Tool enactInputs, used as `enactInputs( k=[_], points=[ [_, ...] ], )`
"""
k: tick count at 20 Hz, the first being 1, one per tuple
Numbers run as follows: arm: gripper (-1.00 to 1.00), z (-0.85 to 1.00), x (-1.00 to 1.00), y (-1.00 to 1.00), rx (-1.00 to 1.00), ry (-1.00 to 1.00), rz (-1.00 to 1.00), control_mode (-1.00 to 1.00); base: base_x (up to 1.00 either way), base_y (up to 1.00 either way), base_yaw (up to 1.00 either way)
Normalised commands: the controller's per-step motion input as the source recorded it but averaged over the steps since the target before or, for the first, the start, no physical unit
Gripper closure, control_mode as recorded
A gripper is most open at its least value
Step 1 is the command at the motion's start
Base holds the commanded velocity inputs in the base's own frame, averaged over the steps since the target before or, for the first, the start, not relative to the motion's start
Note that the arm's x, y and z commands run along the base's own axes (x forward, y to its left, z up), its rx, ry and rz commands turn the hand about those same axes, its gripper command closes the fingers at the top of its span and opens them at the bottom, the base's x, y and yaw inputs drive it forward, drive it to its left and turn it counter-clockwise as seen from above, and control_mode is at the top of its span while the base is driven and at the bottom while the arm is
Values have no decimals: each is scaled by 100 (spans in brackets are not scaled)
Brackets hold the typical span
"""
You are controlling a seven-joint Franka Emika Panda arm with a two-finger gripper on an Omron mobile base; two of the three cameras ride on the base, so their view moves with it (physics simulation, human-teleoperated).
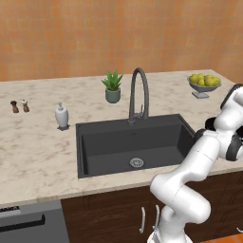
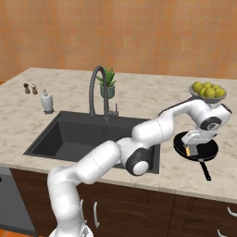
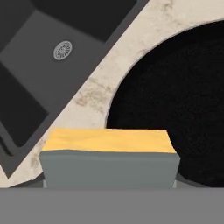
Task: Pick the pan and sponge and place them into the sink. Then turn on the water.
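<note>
One white robot arm reaches right across a beige marbled countertop [image 2: 139, 99] to the round, shallow black frying pan [image 2: 196, 149], which sits on the counter just right of the large rectangular dark grey sink [image 1: 133, 142]. The two-finger gripper [image 2: 189, 149] hangs low over the pan, clamped on the small rectangular sponge [image 3: 109, 162], whose yellow body and grey-green scrub face show between the fingertips in the hand view. The pan's short dark handle [image 2: 205, 170] points toward the counter's front edge. A grey bowl of yellow-green fruit [image 2: 208, 91] stands behind the pan. A tall dark grey gooseneck faucet [image 1: 138, 94] arches over the sink.
</note>
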Motion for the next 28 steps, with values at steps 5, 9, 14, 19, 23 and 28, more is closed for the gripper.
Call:
enactInputs(
  k=[5,9,14,19,23,28],
  points=[
    [100,-2,51,-20,0,0,-3,-100,0,0,0],
    [100,-3,52,-23,0,0,-2,-100,0,0,0],
    [100,-20,38,-46,0,0,0,-100,0,0,0],
    [100,-18,44,-49,0,0,0,-100,0,0,0],
    [100,-13,33,-47,0,3,0,-100,0,0,0],
    [-100,-32,8,-43,0,1,0,-100,0,0,0]
  ],
)
